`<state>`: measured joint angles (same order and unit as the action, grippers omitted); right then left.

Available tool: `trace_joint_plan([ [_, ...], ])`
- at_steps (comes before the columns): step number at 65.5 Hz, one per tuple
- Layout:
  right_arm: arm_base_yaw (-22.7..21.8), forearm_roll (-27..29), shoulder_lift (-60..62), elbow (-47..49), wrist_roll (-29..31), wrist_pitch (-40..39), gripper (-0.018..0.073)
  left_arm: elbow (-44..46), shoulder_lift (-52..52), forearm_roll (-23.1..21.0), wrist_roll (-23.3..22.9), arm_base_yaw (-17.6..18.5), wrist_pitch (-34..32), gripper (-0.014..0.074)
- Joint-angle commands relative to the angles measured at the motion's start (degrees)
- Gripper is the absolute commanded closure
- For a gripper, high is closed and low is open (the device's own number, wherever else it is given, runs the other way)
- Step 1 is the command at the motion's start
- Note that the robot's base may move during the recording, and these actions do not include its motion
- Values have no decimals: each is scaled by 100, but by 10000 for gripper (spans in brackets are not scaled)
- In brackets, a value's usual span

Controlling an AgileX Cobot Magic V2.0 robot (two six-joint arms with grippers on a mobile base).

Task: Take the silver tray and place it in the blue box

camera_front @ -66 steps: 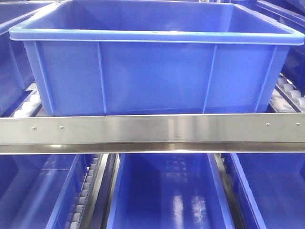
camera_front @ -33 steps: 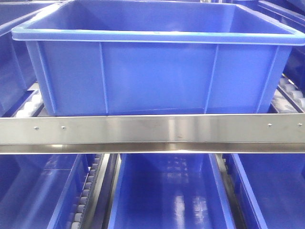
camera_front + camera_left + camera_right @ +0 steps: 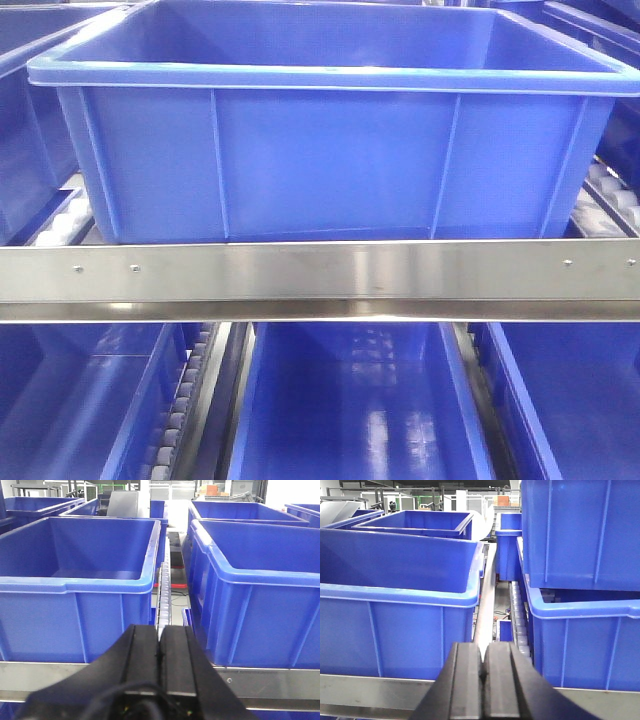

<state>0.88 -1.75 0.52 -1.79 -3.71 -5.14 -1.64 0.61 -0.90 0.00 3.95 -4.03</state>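
Observation:
The silver tray is out of view in every frame. A large blue box [image 3: 330, 160] with a lipped rim and ribbed side wall stands open and empty on the rack's upper level, straight ahead in the front view. My left gripper [image 3: 160, 630] is shut with nothing between its black fingers; it points at the gap between two blue boxes, one on the left [image 3: 75, 580] and one on the right [image 3: 260, 585]. My right gripper [image 3: 483, 651] is also shut and empty, aimed at the gap beside another blue box [image 3: 395, 595].
A steel rack beam [image 3: 320, 280] with screws runs across in front of the boxes. Roller tracks [image 3: 163, 595] lie between the crates. More blue crates [image 3: 350, 410] sit on the lower level. Two crates are stacked at the right [image 3: 580, 535].
The front view has drifted a little: the box and the beam's screws sit slightly further right than a second ago. Nothing was gripped or released.

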Motion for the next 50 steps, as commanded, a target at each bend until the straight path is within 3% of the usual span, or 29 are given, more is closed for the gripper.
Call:
trace_joint_plan([
  [1,-38,8,123,-12,60,-475,511,14,121,14,-31,38,-498,693],
  [50,-38,8,123,-12,60,-475,511,14,121,14,-31,38,-506,693],
])
